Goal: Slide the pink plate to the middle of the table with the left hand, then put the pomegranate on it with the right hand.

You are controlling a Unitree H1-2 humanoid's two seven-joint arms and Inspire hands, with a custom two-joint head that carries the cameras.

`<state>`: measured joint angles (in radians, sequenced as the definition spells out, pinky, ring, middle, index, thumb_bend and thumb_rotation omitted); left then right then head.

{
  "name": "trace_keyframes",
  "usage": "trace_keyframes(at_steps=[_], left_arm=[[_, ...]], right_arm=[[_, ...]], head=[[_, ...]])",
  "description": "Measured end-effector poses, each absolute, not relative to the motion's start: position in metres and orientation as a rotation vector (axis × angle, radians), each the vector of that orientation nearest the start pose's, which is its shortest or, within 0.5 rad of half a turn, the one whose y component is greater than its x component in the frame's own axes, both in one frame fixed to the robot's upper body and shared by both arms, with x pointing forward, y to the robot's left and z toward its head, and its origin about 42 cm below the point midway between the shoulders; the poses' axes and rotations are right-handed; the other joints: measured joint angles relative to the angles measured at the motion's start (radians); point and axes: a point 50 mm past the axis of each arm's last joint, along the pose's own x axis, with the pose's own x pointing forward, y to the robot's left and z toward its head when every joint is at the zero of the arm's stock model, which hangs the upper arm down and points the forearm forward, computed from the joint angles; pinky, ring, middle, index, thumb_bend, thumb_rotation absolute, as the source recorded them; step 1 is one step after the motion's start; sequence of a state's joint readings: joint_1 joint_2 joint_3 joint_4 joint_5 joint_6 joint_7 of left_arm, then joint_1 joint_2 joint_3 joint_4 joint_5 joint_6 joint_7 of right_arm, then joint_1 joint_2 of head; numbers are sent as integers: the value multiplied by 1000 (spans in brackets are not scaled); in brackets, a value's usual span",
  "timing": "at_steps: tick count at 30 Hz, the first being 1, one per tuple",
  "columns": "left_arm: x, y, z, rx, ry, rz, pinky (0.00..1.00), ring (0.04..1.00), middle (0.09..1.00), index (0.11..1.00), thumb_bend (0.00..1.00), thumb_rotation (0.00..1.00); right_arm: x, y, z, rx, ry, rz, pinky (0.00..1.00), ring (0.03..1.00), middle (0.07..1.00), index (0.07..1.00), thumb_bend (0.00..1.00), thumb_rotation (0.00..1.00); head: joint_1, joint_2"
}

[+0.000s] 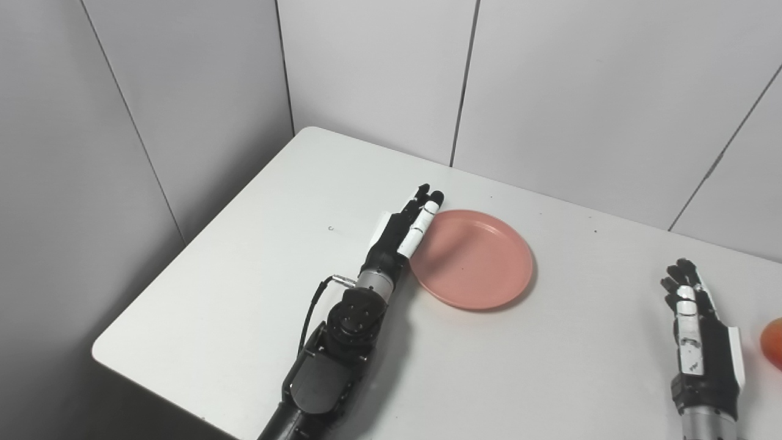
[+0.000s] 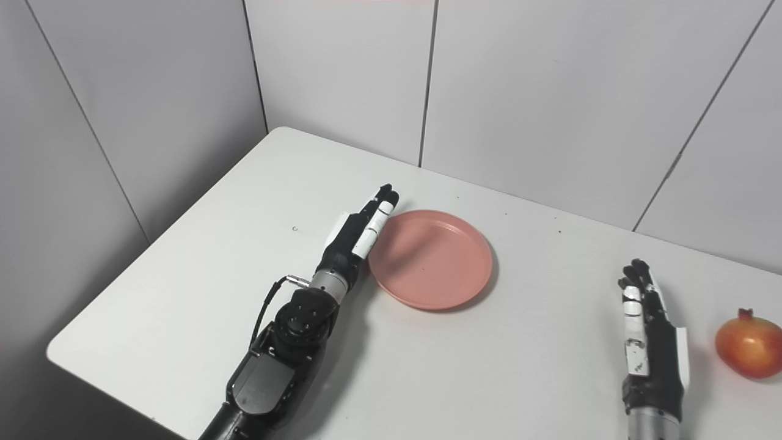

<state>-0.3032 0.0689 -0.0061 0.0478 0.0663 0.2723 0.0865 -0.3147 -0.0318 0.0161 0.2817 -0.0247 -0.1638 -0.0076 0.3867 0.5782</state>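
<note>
White table (image 2: pixel 183 293) set in a corner of grey wall panels. Left hand (image 2: pixel 357 232) lies on its side, fingers straight and together, holding nothing, its edge against the left rim of the pink plate (image 2: pixel 431 260). Plate lies directly to that hand's right, so a push rightward should carry it toward centre; path bare. Right hand (image 2: pixel 647 333) rests extended, empty, fingers together. Pomegranate (image 2: pixel 748 345) sits just beside it, further right, near the table edge.
</note>
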Motion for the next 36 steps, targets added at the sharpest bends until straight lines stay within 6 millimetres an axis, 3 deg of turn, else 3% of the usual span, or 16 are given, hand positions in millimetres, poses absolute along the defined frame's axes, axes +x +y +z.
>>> trace_keyframes(at_steps=[28, 36], left_arm=[[368, 220, 172, 129, 1, 9, 952, 960, 977, 970, 651, 1000], [368, 223, 175, 139, 0, -7, 943, 947, 969, 963, 655, 1000]], right_arm=[[375, -172, 130, -76, -181, 68, 877, 869, 875, 879, 415, 965], [374, -169, 130, -90, -182, 67, 870, 875, 881, 883, 426, 970]], head=[[-198, 61], [-207, 66]])
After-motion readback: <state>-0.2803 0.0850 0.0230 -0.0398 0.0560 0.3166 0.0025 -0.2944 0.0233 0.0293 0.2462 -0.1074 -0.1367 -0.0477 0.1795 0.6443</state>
